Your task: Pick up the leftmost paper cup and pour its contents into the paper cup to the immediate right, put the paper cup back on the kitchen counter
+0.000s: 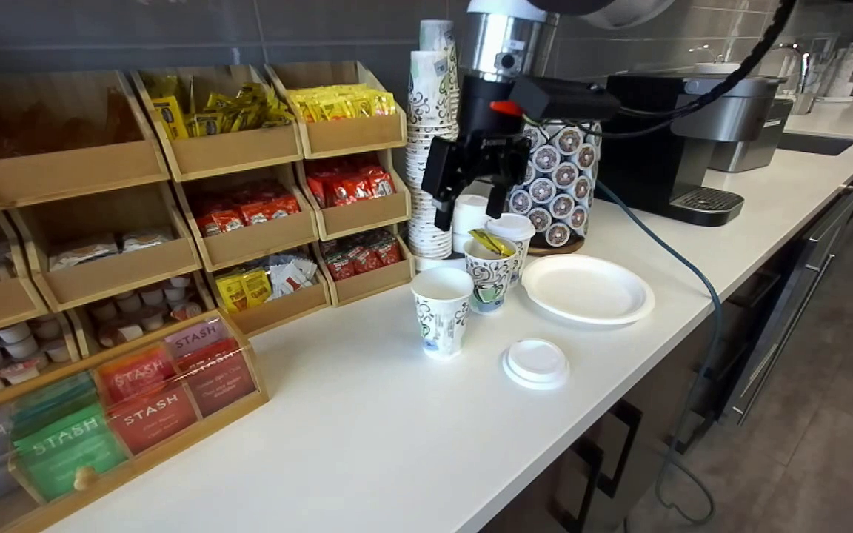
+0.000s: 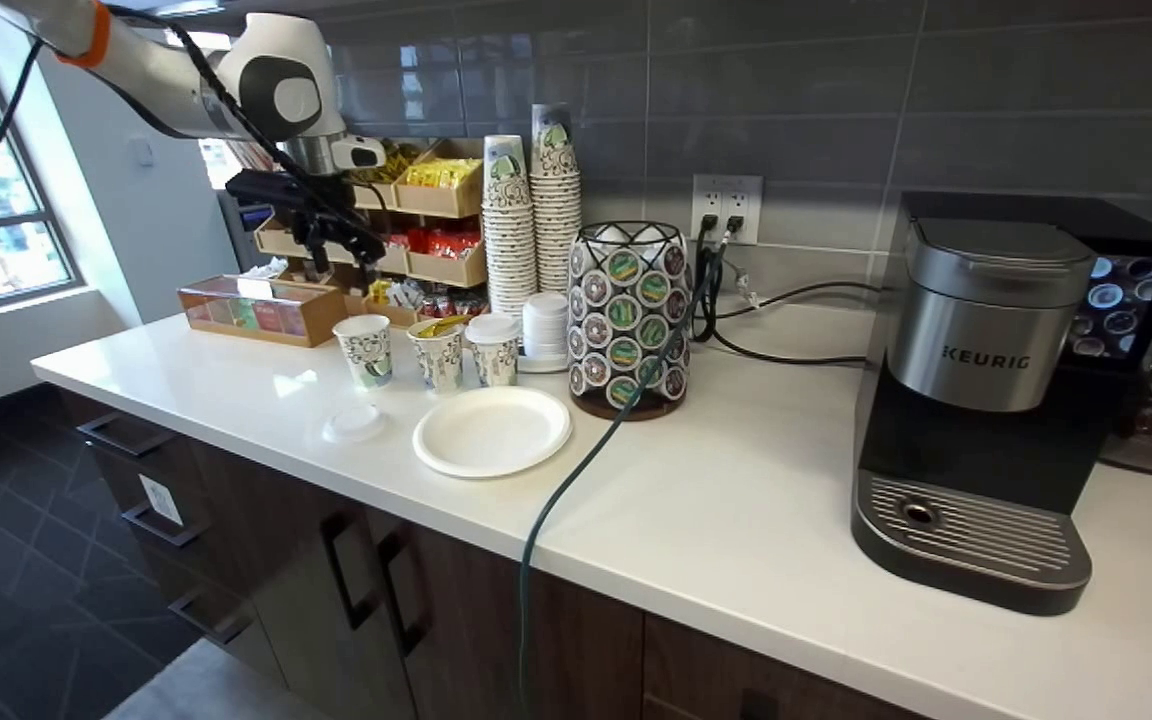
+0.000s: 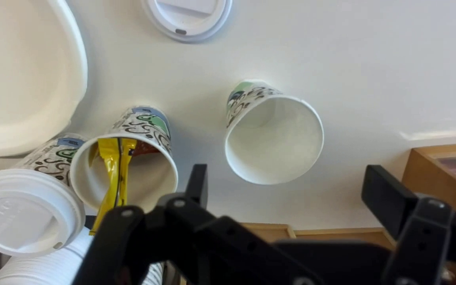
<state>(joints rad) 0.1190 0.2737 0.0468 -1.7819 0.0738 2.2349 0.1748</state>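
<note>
Leftmost paper cup (image 1: 443,314): white, tapered, plain round rim, dark swirls plus a green patch. Upright on the smooth off-white desk (image 1: 308,429). Inside is pale; can't quite make out the bottom. Claw (image 3: 287,189) is above rim height, jaws wide apart. Twin paper cup (image 1: 489,281) just beside, same print, holds a glossy yellow packet (image 3: 114,170). Round stepped lid (image 1: 536,361) lies nearby.

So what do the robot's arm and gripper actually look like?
The arm is white and rounded, with an orange band, a dark patch and a shiny silver section. A black, ribbed-looking cable runs along it. The gripper is black, with two angular fingers; a red patch shows just above them.
</note>
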